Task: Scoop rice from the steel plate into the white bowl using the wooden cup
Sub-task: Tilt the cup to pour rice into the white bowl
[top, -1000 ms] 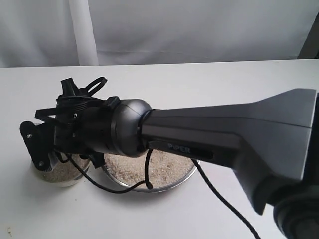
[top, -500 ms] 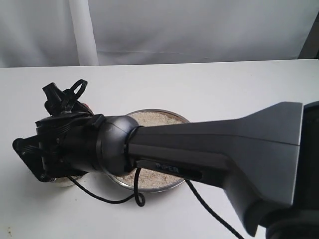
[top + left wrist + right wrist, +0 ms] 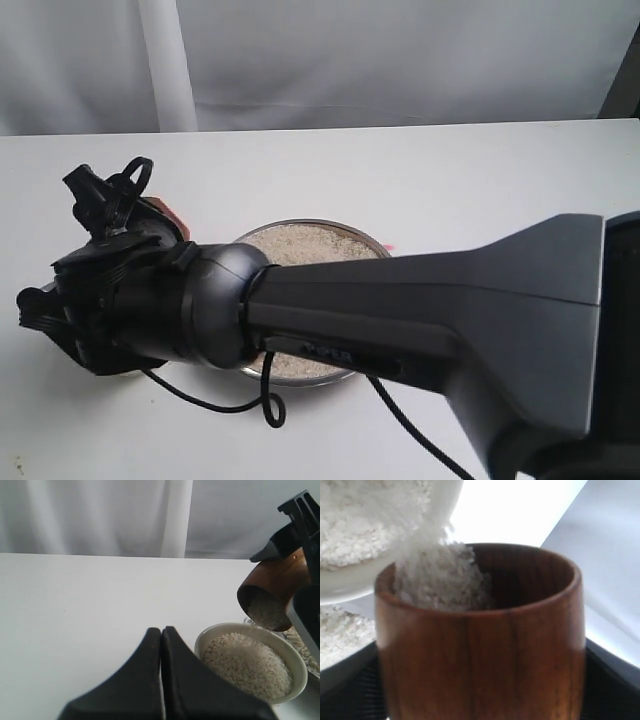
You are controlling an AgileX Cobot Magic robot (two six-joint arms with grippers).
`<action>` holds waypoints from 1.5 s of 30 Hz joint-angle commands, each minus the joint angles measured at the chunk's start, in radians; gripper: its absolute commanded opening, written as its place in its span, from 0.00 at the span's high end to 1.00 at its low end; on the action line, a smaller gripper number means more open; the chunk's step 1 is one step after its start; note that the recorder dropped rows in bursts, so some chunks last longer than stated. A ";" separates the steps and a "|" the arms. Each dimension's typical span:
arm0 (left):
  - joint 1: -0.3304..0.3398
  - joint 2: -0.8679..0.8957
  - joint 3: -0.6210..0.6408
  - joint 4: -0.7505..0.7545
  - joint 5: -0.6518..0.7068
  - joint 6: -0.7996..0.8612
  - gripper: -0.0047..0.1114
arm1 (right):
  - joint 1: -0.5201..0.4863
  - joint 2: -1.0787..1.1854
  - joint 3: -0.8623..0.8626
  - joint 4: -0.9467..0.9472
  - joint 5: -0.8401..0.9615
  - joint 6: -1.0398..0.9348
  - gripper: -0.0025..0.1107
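Right end effector (image 3: 300, 562), gripping the cup (image 3: 272, 587), has tipped over the bowl (image 3: 207, 636); rice (image 3: 250, 666) now pours in

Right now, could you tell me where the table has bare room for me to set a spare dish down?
Bare: the far strip of table between the steel plate and the curtain, and the far right corner. Crowded: the near left, where the right arm tilts the wooden cup over the white bowl beside the plate.
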State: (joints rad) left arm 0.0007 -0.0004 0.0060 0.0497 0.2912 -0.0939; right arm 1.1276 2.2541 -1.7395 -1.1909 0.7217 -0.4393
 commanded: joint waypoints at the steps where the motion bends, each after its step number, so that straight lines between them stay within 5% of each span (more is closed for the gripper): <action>1: -0.005 0.000 -0.006 -0.006 -0.007 -0.002 0.96 | 0.006 -0.012 -0.002 -0.066 0.005 -0.005 0.95; 45: -0.005 0.000 -0.006 -0.006 -0.007 -0.002 0.96 | 0.058 0.041 -0.002 -0.225 0.112 0.038 0.95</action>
State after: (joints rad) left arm 0.0007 -0.0004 0.0060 0.0497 0.2912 -0.0939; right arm 1.1852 2.3031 -1.7395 -1.4110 0.8053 -0.4289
